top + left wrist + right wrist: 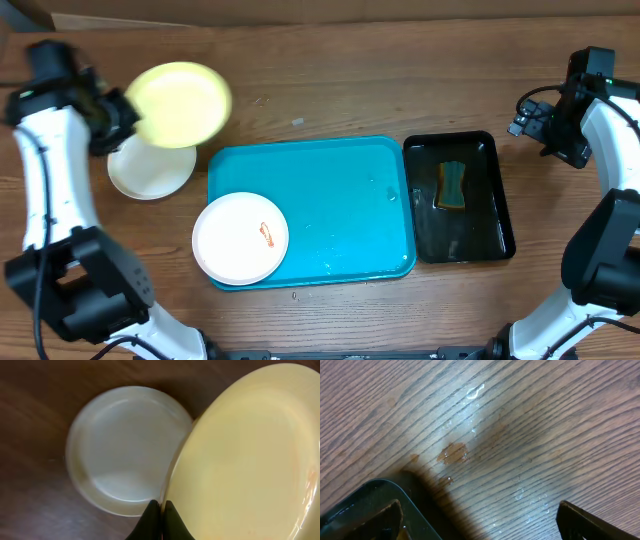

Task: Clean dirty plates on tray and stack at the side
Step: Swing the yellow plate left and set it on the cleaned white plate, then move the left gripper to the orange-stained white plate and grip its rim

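My left gripper [122,112] is shut on the rim of a pale yellow-green plate [180,104], holding it tilted above a white plate [150,170] that lies on the wood left of the tray. In the left wrist view the yellow-green plate [250,460] fills the right side and the white plate [125,450] lies below it; the gripper [161,505] pinches the rim. A second white plate [240,238] with an orange-red smear sits in the near-left corner of the turquoise tray [340,180]. My right gripper [545,125] is open over bare wood right of the black tray, its fingers [590,520] wide apart.
A narrow black tray [495,220] with water and a sponge [452,186] stands right of the turquoise tray; its corner [365,505] shows in the right wrist view. Water droplets and a small brown stain [454,453] mark the wood there.
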### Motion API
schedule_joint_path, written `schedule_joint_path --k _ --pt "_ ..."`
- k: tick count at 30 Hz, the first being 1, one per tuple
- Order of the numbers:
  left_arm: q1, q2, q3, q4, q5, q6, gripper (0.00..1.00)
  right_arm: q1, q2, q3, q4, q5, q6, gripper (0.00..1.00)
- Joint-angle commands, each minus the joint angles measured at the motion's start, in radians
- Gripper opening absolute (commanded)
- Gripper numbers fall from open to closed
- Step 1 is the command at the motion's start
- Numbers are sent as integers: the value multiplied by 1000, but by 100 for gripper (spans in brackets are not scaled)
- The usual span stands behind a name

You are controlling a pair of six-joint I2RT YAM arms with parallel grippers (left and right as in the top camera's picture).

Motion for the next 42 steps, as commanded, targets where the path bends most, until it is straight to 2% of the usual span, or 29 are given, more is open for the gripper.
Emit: schedule_joint_path --k 1,5,11,20,21,23,26,30,32,38,42 --pt "79 -21 -56 11 -14 -14 4 -3 -23 13 3 6 3 100" --pt "145 -21 -159 58 -13 -31 4 -3 -23 13 3 6 3 100" --pt "156 -21 -301 182 -13 -60 4 -3 -23 13 3 6 3 100" --pt "156 -21 -333 270 -13 -59 4 -3 -23 13 3 6 3 100" --pt "156 -21 -333 267 -11 -59 11 -3 -23 13 3 6 3 100" --pt "156 -21 -333 254 10 -59 36 -3 -23 13 3 6 3 100" --pt "156 -21 -333 219 104 -57 52 -3 -23 13 3 6 3 100" --pt "149 -22 -333 150 260 -1 51 -3 -23 13 3 6 3 100" --pt "136 -24 -333 106 278 14 50 -3 -23 13 3 6 3 100" --pt "25 -24 -333 -31 242 58 44 -3 -23 13 3 6 3 100" --pt "-89 -24 -333 -88 115 58 44 -3 -23 13 3 6 3 100"
